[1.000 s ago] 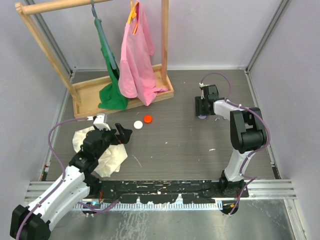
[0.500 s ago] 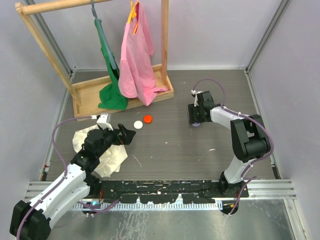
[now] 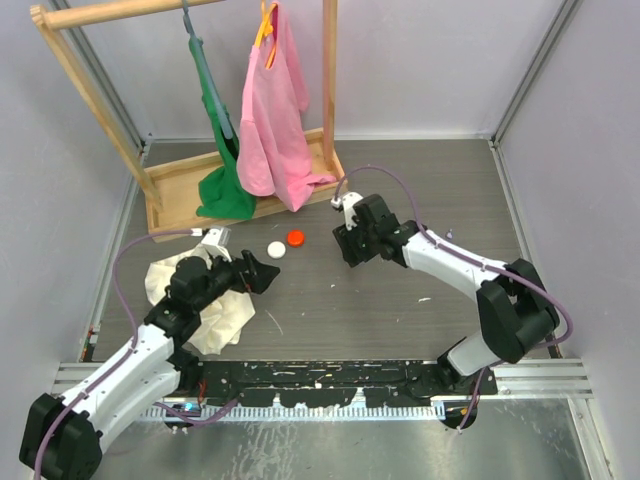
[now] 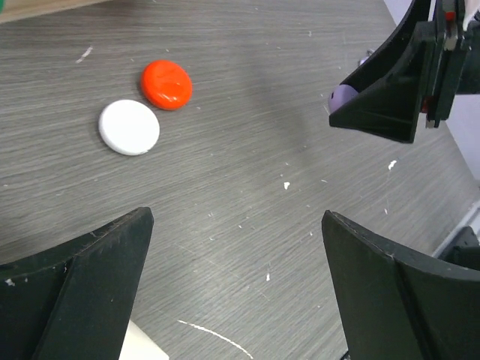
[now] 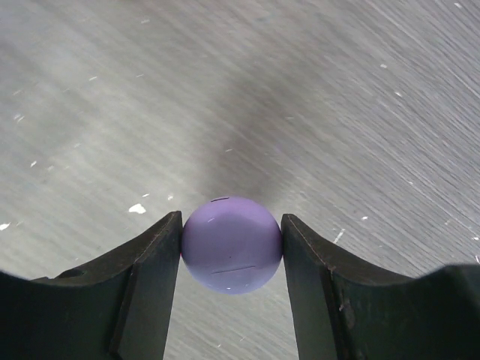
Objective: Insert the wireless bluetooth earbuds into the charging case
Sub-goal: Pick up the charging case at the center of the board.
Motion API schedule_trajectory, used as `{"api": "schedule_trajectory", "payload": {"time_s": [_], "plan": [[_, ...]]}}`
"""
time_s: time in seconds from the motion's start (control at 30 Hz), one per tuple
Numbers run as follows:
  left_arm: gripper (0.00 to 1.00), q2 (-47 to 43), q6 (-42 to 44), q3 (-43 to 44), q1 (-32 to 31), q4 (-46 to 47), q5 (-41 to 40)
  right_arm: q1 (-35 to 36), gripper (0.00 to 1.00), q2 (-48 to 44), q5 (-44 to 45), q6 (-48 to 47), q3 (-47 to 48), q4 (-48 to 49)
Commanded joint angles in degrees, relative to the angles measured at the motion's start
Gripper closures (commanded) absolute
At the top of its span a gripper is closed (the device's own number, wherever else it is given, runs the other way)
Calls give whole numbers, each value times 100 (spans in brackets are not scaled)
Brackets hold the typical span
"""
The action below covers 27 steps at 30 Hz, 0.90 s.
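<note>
Black left end effector (image 4: pixel 236 247) gaped empty over the grey wood-grain counter (image 4: pixel 247 172), facing a white cap (image 4: pixel 129 127) and a red cap (image 4: pixel 166 84). Beyond, the right end effector (image 5: pixel 232 225) pinched the lavender charging case (image 5: pixel 232 244), which looked round, with no long axis apparent. Farthest stood a wooden rack (image 3: pixel 240 195) before grey walls.

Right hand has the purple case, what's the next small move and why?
Probably carry the round pale-lavender plastic case to the open left gripper, above the grey table: the right hand pinches it above the surface, and the left hand stands open nearby, empty.
</note>
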Motion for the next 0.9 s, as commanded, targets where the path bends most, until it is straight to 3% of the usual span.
{"api": "schedule_trajectory", "payload": {"time_s": [0.0, 0.23, 0.6, 0.87], "plan": [[3, 112, -161, 144, -19, 462, 542, 662, 53, -473, 194, -522, 245, -185], [8, 625, -318, 275, -22, 801, 1385, 1530, 52, -768, 396, -1215, 446, -463], [22, 1581, -867, 725, -52, 1357, 2806, 2129, 52, -1101, -84, -2692, 566, -598], [28, 1769, -1200, 782, -302, 1695, 2905, 2411, 53, -1138, -529, -3546, 740, -663]]}}
